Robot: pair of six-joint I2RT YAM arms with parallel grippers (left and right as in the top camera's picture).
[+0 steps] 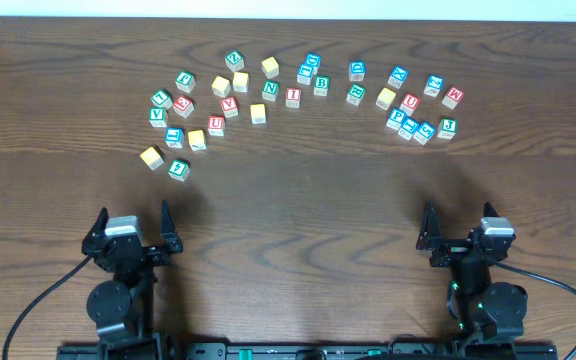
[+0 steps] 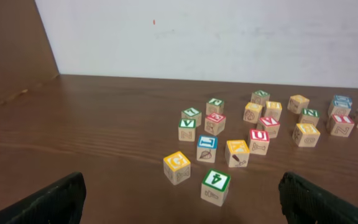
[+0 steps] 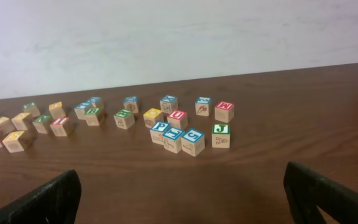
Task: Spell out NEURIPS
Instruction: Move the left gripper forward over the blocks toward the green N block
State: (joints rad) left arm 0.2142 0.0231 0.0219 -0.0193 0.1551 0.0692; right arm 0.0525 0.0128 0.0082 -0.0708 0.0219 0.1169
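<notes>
Small wooden letter cubes lie scattered across the far half of the table. A green N [image 1: 270, 90] sits beside a red I [image 1: 293, 97] in the middle. One red U [image 1: 216, 125] [image 2: 259, 138] lies in the left cluster. Another red U [image 1: 410, 102] [image 3: 177, 117] and a blue P [image 1: 396, 119] [image 3: 160, 130] lie in the right cluster. A yellow G cube [image 1: 151, 157] sits at the front left. Other letters are too small to read. My left gripper [image 1: 133, 215] [image 2: 182, 199] and right gripper [image 1: 458, 215] [image 3: 182, 196] stand open near the front edge, well short of the cubes, holding nothing.
Cubes with other letters are mixed in: a red V [image 1: 230, 106], a green V [image 1: 158, 116], a B [image 1: 320, 85] and a green J [image 1: 448, 127]. A green-topped cube [image 2: 215, 185] lies closest ahead of my left gripper. A white wall stands behind the table.
</notes>
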